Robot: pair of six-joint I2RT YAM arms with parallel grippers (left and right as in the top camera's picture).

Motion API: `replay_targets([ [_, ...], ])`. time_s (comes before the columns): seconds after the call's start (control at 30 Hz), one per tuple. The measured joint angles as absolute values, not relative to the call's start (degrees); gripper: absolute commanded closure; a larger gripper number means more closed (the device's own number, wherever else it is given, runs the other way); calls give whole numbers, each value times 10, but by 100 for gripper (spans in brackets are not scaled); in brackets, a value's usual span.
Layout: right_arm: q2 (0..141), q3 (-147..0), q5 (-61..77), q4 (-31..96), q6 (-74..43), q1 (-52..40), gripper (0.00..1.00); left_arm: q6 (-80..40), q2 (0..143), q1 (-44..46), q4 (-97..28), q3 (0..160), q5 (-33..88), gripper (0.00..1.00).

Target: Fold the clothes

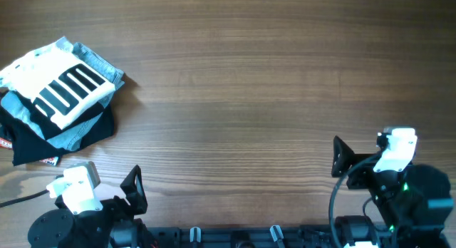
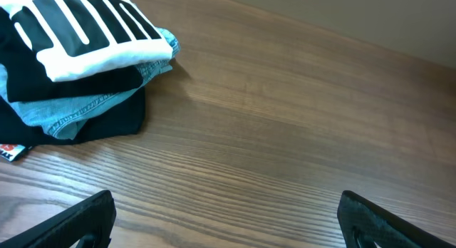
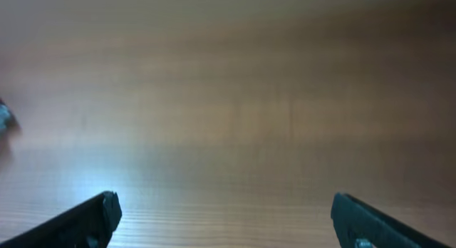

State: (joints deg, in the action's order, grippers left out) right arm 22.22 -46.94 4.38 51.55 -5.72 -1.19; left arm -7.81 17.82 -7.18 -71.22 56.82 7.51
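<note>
The shirt (image 1: 60, 80), white with thick black bars and folded small, lies at the left edge of the desk (image 1: 249, 77). It rests on top of a denim piece (image 1: 75, 137) and a black garment (image 1: 43, 147). The left hand (image 1: 134, 189) sits just near of these clothes, fingers wide apart over bare wood. The right hand (image 1: 342, 159) is well apart at the near right, fingers also spread wide.
</note>
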Motion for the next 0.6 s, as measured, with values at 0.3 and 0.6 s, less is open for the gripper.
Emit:
replay_targets([
  [0.3,12,-90,65,-13,-49,-12,0,-78,178,-72,-714,567,75,0],
  [0.6,8,-4,55,0,-11,-12,0,-78,178,-72,-714,567,75,0],
])
